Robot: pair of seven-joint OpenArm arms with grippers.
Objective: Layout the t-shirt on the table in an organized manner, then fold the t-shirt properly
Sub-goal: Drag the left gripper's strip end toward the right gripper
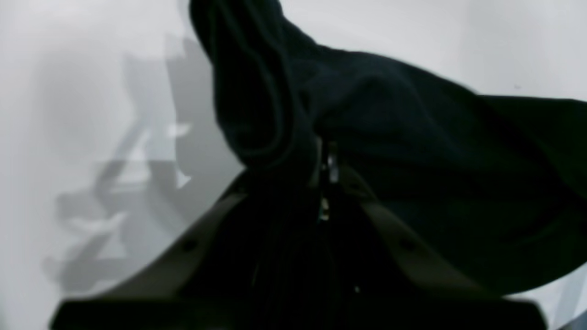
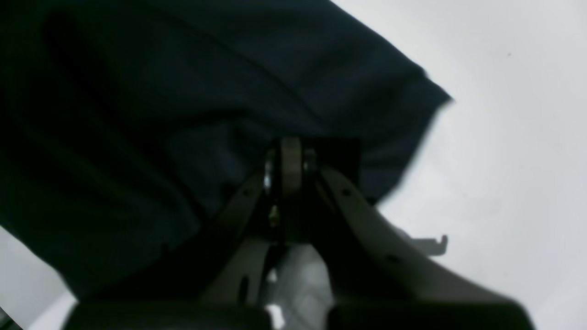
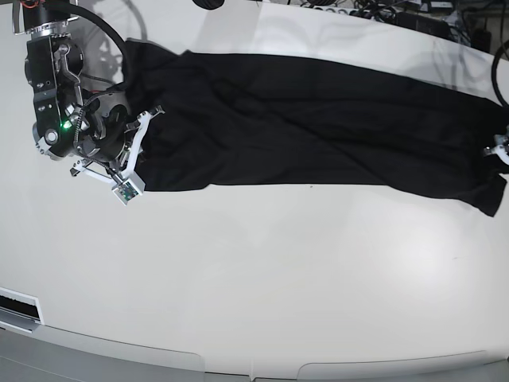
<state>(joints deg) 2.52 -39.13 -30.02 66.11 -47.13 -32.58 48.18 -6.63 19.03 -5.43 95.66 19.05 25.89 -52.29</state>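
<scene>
From my remote station I see the t-shirt lying stretched in a long dark band across the far half of the table, running from the arm on the base view's left to the arm at its right edge. The cloth is wrinkled, with diagonal folds through its middle, and its near edge runs fairly straight. My right gripper sits at the shirt's left end in the base view; in its wrist view the right gripper has its fingers drawn together, pinched on the black fabric, which spreads up and to the left of them. My left gripper is at the shirt's opposite end, mostly cut off by the frame edge. In its wrist view the left gripper is closed on a bunched fold of the t-shirt, the cloth rising in a thick roll above the fingertips and draping off to the right. The bare white tabletop shows the arm's shadow beside that fold. The picture is blurred there.
</scene>
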